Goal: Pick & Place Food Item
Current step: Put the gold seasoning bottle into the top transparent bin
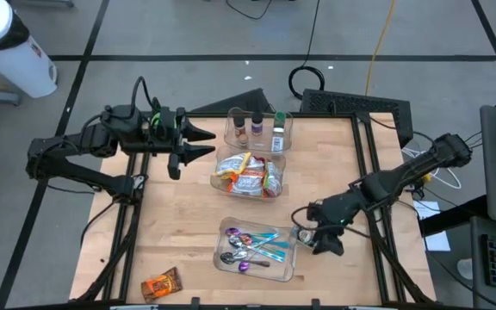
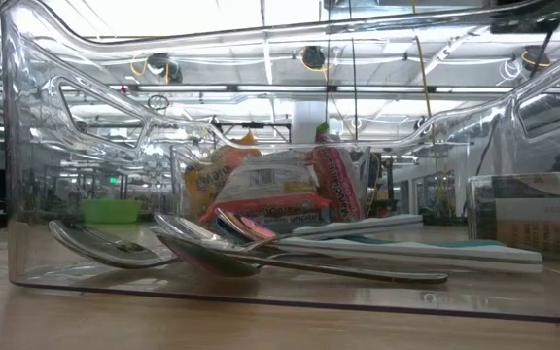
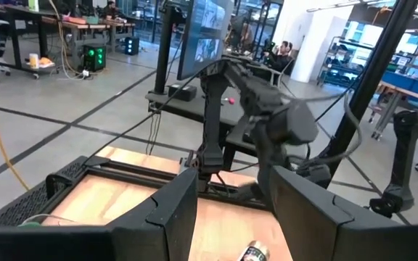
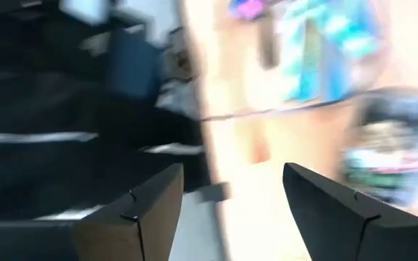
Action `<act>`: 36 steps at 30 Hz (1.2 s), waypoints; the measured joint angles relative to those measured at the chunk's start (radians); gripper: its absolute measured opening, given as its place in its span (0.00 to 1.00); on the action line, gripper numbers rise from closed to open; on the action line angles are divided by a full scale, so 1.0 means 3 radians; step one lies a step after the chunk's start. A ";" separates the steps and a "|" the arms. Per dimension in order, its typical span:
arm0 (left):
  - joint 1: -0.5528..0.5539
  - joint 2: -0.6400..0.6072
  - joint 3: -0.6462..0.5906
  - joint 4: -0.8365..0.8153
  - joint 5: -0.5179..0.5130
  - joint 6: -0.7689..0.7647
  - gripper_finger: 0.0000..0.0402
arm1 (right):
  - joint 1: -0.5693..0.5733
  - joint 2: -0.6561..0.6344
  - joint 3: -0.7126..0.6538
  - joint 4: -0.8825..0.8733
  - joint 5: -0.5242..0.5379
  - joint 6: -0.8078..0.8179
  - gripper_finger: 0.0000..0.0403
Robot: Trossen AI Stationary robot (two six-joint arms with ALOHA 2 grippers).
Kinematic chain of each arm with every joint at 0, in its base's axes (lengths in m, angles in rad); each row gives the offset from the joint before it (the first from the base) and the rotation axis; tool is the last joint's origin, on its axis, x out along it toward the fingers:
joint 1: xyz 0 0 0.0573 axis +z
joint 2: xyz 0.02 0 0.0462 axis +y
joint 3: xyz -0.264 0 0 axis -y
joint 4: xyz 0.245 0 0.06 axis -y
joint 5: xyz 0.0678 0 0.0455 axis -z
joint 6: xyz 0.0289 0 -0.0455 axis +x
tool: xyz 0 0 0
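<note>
An orange-brown snack packet [image 1: 162,283] lies flat on the wooden table near its front left. More snack packets fill a clear bin [image 1: 248,176] at the table's middle and show in the low view as packets [image 2: 275,185]. My right gripper [image 1: 306,232] [image 4: 232,174] is open with nothing between its fingers. It hovers slanting down just right of the clear cutlery bin [image 1: 257,250]. My left gripper [image 1: 205,142] [image 3: 232,174] is open and held level above the table's far left, pointing at the bins. It holds nothing.
A clear bin with small bottles [image 1: 261,129] stands at the far middle. The cutlery bin holds spoons [image 2: 192,243] and teal-handled utensils [image 1: 269,244]. Black frame rails [image 1: 370,172] run along the table's sides. Bare wood lies at the near left and the right.
</note>
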 joint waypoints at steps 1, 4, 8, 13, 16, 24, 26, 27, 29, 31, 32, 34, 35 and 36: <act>0.0000 0.0000 0.0000 0.0000 0.0000 0.0000 0.45 | 0.0016 0.0012 0.0138 -0.0238 0.0175 -0.0059 0.57; 0.0000 0.0000 0.0000 -0.0003 0.0000 0.0000 0.45 | 0.0118 0.0093 0.0476 -0.0796 0.0734 -0.0132 0.57; 0.0000 0.0000 0.0000 -0.0035 0.0000 -0.0027 0.45 | 0.0305 0.0379 0.0778 -0.1296 0.1215 -0.0164 0.57; 0.0000 0.0000 0.0000 -0.0060 0.0000 -0.0148 0.45 | 0.0415 0.0871 0.1020 -0.2004 0.1441 -0.0167 0.57; 0.0000 0.0000 0.0000 -0.0064 0.0000 -0.0217 0.45 | 0.0425 0.1059 0.1063 -0.2373 0.1568 -0.0282 0.57; -0.0015 0.0065 0.0003 -0.0060 -0.0110 -0.0579 0.45 | 0.0397 0.1094 0.1052 -0.2542 0.2030 -0.0063 0.56; -0.0030 0.0083 -0.0001 -0.0085 -0.0119 -0.0676 0.45 | 0.0397 0.1057 0.1052 -0.2509 0.1980 -0.0142 0.56; -0.0039 0.0108 -0.0001 -0.0051 -0.0120 -0.0729 0.45 | 0.0397 0.1035 0.1052 -0.2498 0.1949 -0.0237 0.56; -0.0067 0.0146 0.0009 0.0030 -0.0119 -0.0854 0.45 | 0.0398 0.1018 0.1052 -0.2448 0.1948 -0.0363 0.57; -0.0107 0.0162 -0.0001 0.0013 -0.0122 -0.0942 0.45 | 0.0398 0.1004 0.1051 -0.2413 0.2005 -0.0394 0.57; -0.0136 0.0194 -0.0001 0.0034 -0.0158 -0.0982 0.45 | 0.0396 0.0997 0.1051 -0.2375 0.2036 -0.0424 0.58; -0.0198 0.0259 0.0007 0.0119 -0.0268 -0.1040 0.45 | 0.0377 0.0991 0.1051 -0.2304 0.2037 -0.0506 0.59; -0.0233 0.0269 0.0005 0.0106 -0.0330 -0.1052 0.45 | 0.0375 0.0993 0.1051 -0.2262 0.2036 -0.0534 0.60; -0.0275 0.0284 -0.0004 0.0096 -0.0377 -0.1063 0.45 | 0.0376 0.0996 0.1050 -0.2215 0.2034 -0.0556 0.62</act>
